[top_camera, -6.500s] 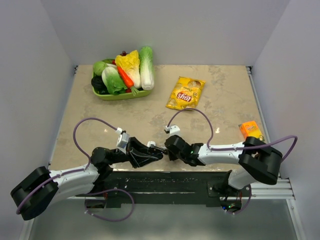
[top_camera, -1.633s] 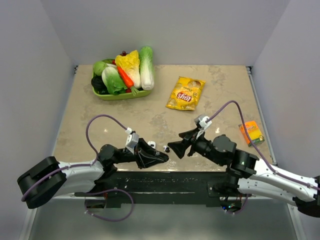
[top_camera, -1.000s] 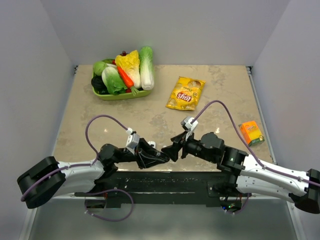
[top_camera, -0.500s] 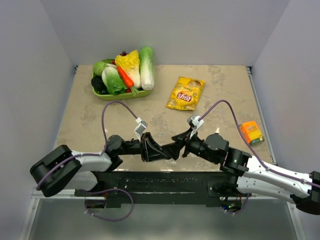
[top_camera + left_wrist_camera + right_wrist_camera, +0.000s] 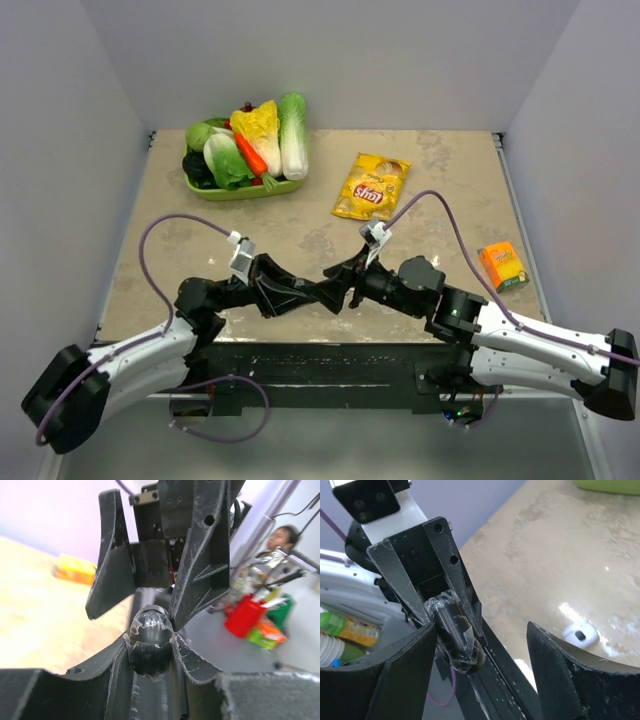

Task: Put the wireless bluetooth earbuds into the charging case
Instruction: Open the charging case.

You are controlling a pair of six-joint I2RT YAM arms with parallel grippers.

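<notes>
Though bag (image 5: 371, 186) logo blurred — perhaps Lay's — left pincer (image 5: 150, 647) clamped on dark taped cylinder, right pincer (image 5: 481, 626) apart.

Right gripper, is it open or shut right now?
Open. In its wrist view the right gripper shows both fingers wide apart, with the shut left gripper and its dark rounded thing seen between them.

Three views of one table (image 5: 450, 190).
Overhead looks down from behind; close wrist cameras face each other, showing the left gripper (image 5: 454, 630) and right gripper (image 5: 135, 615).
</notes>
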